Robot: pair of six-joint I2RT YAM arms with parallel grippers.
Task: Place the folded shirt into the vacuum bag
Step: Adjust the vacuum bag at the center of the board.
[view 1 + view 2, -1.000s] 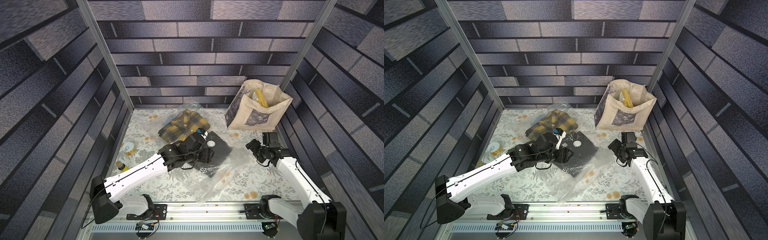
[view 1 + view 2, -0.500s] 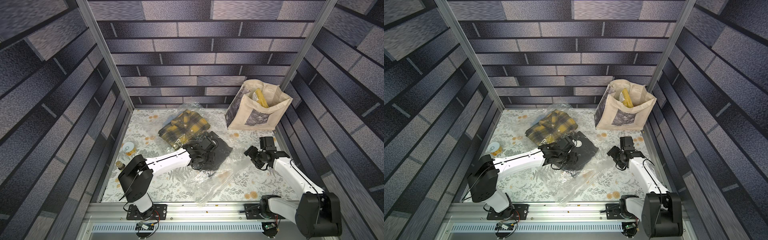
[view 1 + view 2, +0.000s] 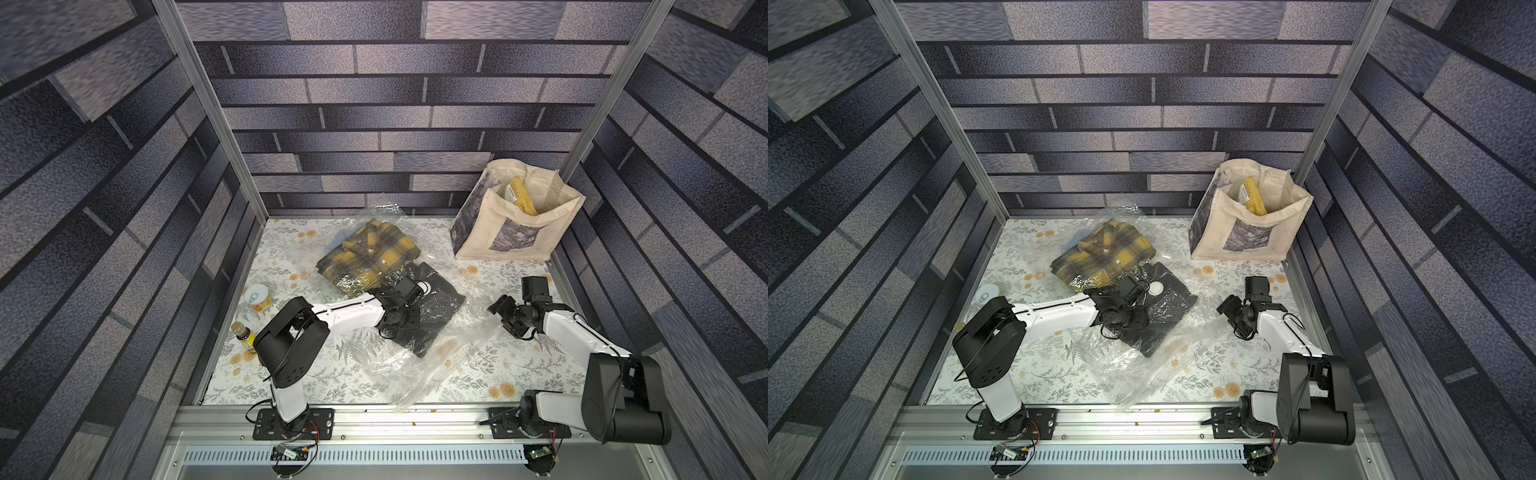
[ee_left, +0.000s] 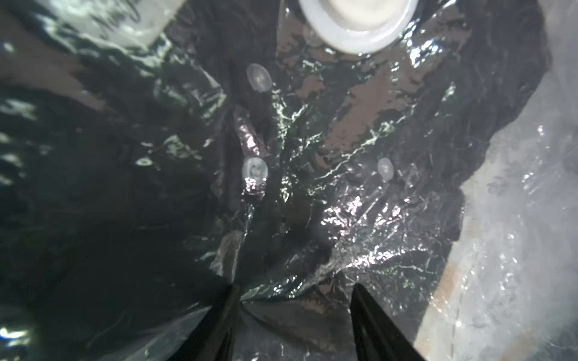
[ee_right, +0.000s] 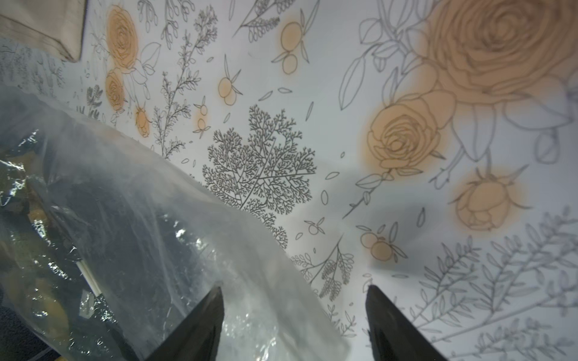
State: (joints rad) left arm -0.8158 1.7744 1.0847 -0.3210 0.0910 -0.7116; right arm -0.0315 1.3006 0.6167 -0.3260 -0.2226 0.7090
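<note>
Floral tabletop carries the vacuum bag across its middle, the dark folded shirt lying under its crinkled film, where the left gripper, jaws apart, presses down, while the right gripper, likewise spread, straddles the bag's right-hand edge.

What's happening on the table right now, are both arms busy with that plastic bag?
The left pincer is down on the vacuum bag, jaws apart, against the film over the black shirt near the white valve cap; whether it pinches anything is unclear. The shirt looks to be inside the bag. The right pincer is open at the bag's edge, holding nothing. A plaid shirt lies under clear plastic farther back.
</note>
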